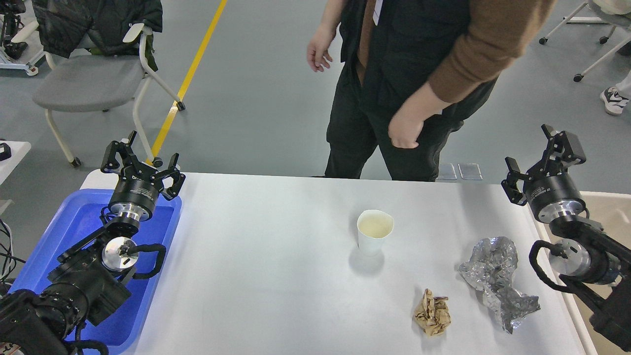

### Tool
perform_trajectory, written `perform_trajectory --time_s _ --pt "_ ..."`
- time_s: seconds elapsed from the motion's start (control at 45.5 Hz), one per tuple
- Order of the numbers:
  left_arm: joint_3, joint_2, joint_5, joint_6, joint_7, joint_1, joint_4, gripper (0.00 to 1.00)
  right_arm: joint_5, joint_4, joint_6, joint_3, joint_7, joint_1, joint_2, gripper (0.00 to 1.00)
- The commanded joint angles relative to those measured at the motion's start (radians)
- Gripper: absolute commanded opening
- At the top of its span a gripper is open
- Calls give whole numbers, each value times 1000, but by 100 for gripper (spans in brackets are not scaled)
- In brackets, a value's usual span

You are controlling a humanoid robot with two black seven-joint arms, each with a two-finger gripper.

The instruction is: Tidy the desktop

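The white desktop [256,256] fills the middle of the head view. On it a white paper cup [374,231] stands upright right of centre. Crumpled silver foil [498,278] lies to the right, and a crumpled brown paper ball [432,312] sits in front of the cup. My left gripper [142,160] hangs open over the far end of the blue tray, nothing between its fingers. Over the desktop's right edge my right gripper [535,155] is open and empty too, well above and behind the foil.
A blue plastic tray [59,231] lies along the left side under my left arm. A beige bin [609,217] sits at the right edge. A person in black and brown [404,88] stands at the far edge. A grey chair [84,79] stands back left.
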Motion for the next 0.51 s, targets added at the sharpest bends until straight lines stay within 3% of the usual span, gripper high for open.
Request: perform_trajectory --time_s 0.0,0.484 --pt "0 0 -1 0 0 0 0 100 0 -2 0 0 0 -2 1 100" --pt "2 0 0 0 0 0 0 100 0 5 8 14 6 -16 -11 100"
